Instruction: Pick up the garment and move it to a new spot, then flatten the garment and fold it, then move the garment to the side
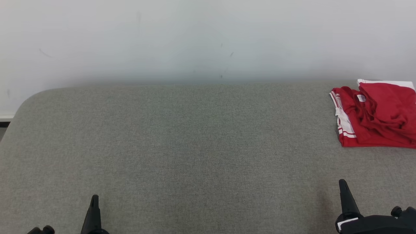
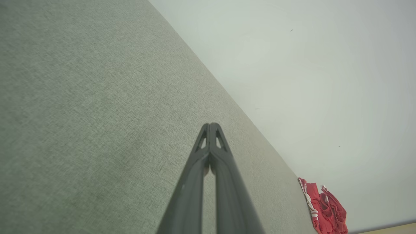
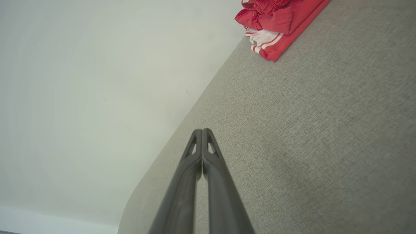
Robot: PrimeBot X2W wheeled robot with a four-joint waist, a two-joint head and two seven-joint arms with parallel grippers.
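Plain workspace: grey fabric table (image 1: 195,146) (rounded corner) against white wall (image 1: 195,39).

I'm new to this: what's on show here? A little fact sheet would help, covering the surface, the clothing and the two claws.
surface: grey woven fabric, backed by a white wall
garment: red with white stripes, rumpled, at the far right of the surface
left gripper: shut, holding nothing, at the near edge
right gripper: shut, holding nothing, short of the garment
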